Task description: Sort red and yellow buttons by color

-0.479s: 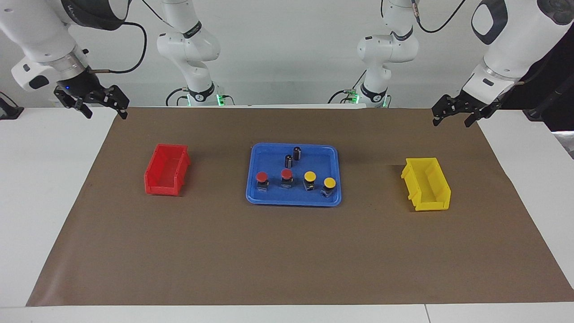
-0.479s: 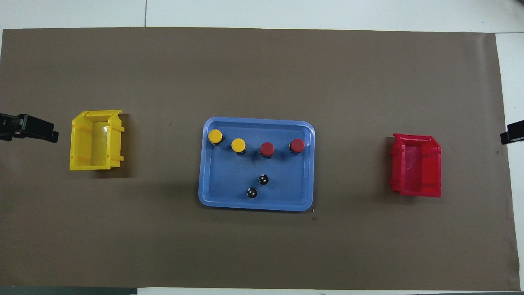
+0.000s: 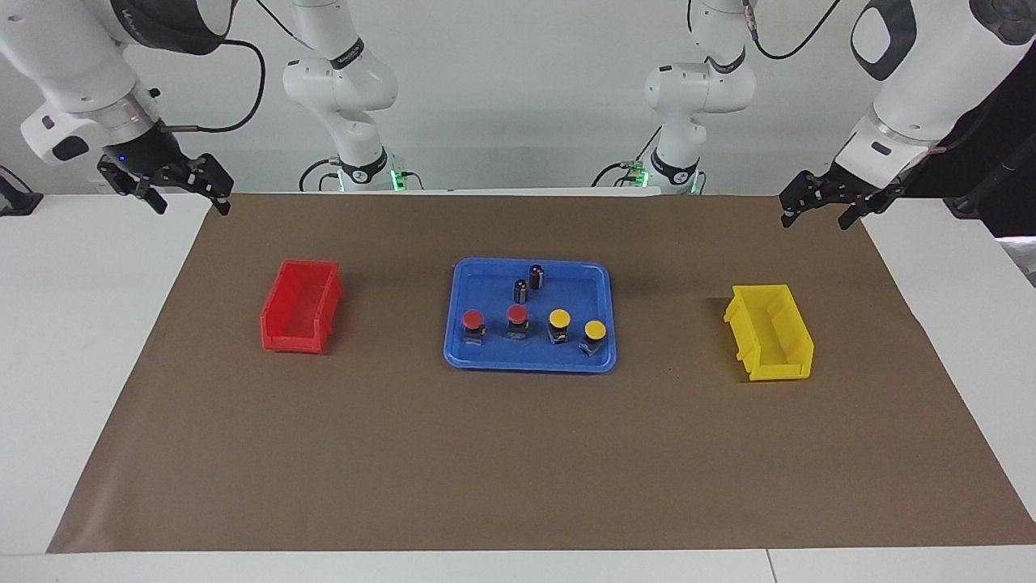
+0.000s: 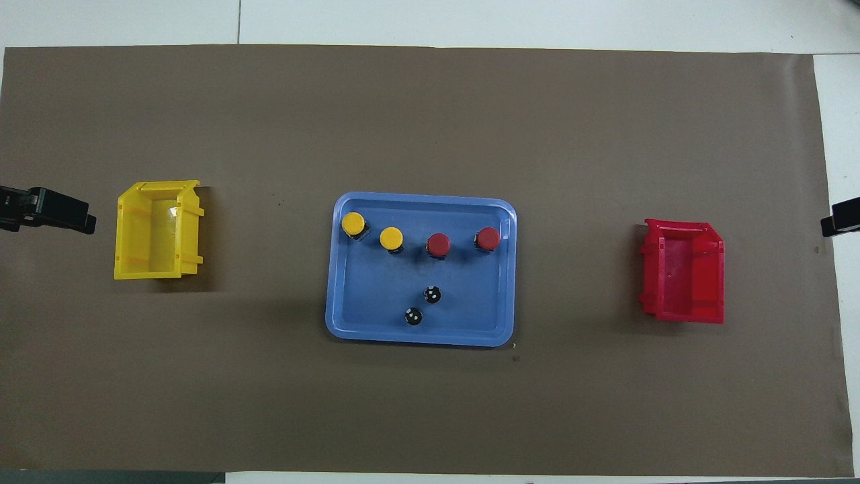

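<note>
Two red buttons (image 3: 472, 320) (image 3: 517, 314) and two yellow buttons (image 3: 559, 317) (image 3: 596, 329) stand upright in a row in the blue tray (image 3: 530, 364). In the overhead view the red buttons (image 4: 439, 243) (image 4: 488, 238) are toward the right arm's end and the yellow buttons (image 4: 353, 223) (image 4: 391, 237) toward the left arm's end. My right gripper (image 3: 190, 202) hangs open and empty above the mat's side edge near the red bin (image 3: 299, 306). My left gripper (image 3: 814, 219) hangs open and empty above the mat's side edge near the yellow bin (image 3: 773, 332). Both arms wait.
Two dark capless cylinders (image 3: 537, 276) (image 3: 521, 290) stand in the tray, nearer to the robots than the buttons. The red bin (image 4: 684, 270) and the yellow bin (image 4: 158, 228) hold nothing. A brown mat (image 3: 518, 453) covers the table.
</note>
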